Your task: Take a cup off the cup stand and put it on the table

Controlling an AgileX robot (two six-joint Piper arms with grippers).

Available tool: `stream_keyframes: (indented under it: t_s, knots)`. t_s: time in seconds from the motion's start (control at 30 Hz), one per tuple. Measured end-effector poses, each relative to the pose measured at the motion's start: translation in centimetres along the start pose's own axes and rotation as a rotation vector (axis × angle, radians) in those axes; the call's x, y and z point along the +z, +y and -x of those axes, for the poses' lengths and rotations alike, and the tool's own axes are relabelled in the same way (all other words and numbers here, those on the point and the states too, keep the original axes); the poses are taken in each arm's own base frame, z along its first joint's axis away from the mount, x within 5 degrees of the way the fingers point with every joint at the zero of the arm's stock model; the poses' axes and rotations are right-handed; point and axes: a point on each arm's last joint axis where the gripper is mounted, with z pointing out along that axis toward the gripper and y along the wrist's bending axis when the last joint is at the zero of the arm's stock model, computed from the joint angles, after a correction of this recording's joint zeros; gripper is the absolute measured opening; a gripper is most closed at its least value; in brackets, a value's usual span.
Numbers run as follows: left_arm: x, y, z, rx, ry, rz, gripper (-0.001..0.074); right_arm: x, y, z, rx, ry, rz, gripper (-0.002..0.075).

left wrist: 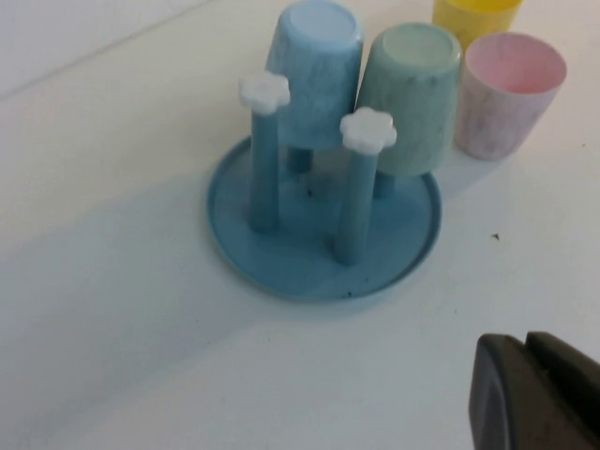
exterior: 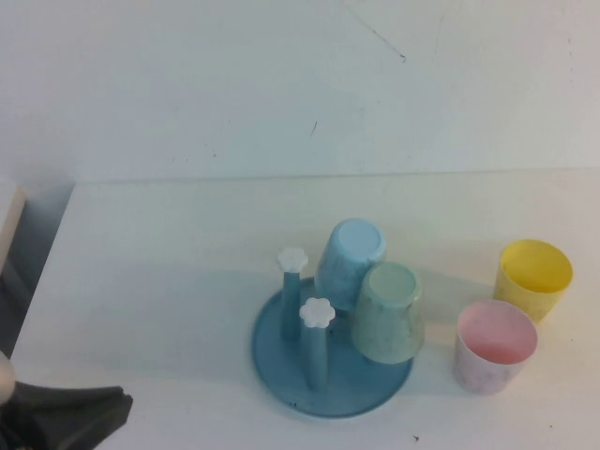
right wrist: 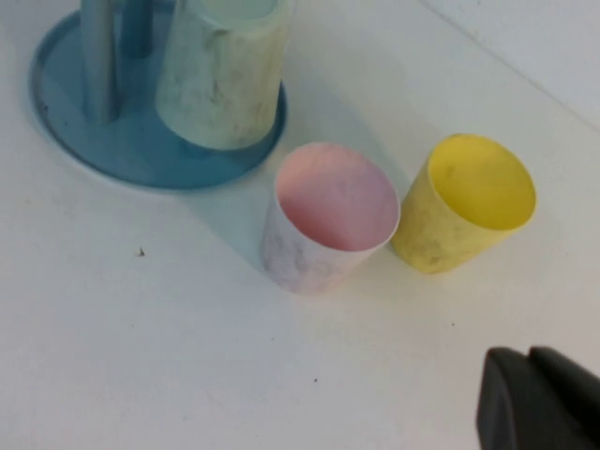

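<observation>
While both arms sit drawn back at the near edge of the table (exterior: 169, 281), the yellow cup (exterior: 533, 275) stands upright and mouth-up on the tabletop, off the cup stand (exterior: 281, 361), with nothing visible inside it; the pink cup (exterior: 495, 345) stands just beside it, also upright and showing an empty pale interior. Four cups can be counted: the yellow and the pink on the table, and the pale blue cup (exterior: 349, 262) and the pale green cup (exterior: 389, 311) upended over pegs on the stand. Two more pegs stand bare, each topped by a white flower knob (exterior: 317, 312).

The left gripper (left wrist: 527, 394) shows as a dark closed pair of fingers, jaws together and holding nothing; the stand lies well ahead of those jaws, and the pink and yellow cups sit beyond it to one side. The right gripper (right wrist: 534, 398) is likewise closed on nothing; the yellow cup stands near and ahead of its jaws, the pink cup just beside that, the stand farther off.

The high view shows only a dark part of the left arm at the near left corner and none of the right arm; the right wrist view looks straight into both upright cups; the left wrist view shows both flower knobs and the flat bottoms of the upended cups.
</observation>
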Motion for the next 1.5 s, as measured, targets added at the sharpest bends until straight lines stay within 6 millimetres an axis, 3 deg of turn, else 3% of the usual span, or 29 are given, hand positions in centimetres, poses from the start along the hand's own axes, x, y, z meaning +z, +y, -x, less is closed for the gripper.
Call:
stream_keyframes:
  t_s: [0.1, 0.3, 0.63, 1.2, 1.33, 1.5]
  knots:
    - [1.0, 0.2, -1.6, -0.015, 0.025, 0.004, -0.0002, -1.6, 2.2, -3.6, -0.014, -0.084, -0.039, -0.0001]
    - [1.8, 0.3, -3.0, -0.026, 0.07, 0.004, -0.0001, -3.3, 3.8, -5.9, -0.033, -0.204, -0.097, -0.0001]
    - [1.9, 0.2, -3.1, -0.047, 0.065, -0.011, -0.0002, -3.3, 4.6, -7.3, -0.034, -0.183, -0.065, -0.0002]
    - [1.7, 0.1, -3.3, -0.047, 0.091, -0.023, -0.0002, -3.2, 4.8, -7.4, -0.029, -0.172, -0.048, -0.0002]
    - [0.6, 0.2, -3.4, -0.037, 0.034, 0.011, -0.0002, -3.2, 4.8, -7.4, -0.029, -0.173, -0.047, -0.0002]
    - [-1.7, 1.1, -2.6, 0.025, -0.19, 0.192, -0.0002, -3.2, 4.8, -7.4, -0.029, -0.173, -0.047, -0.0002]
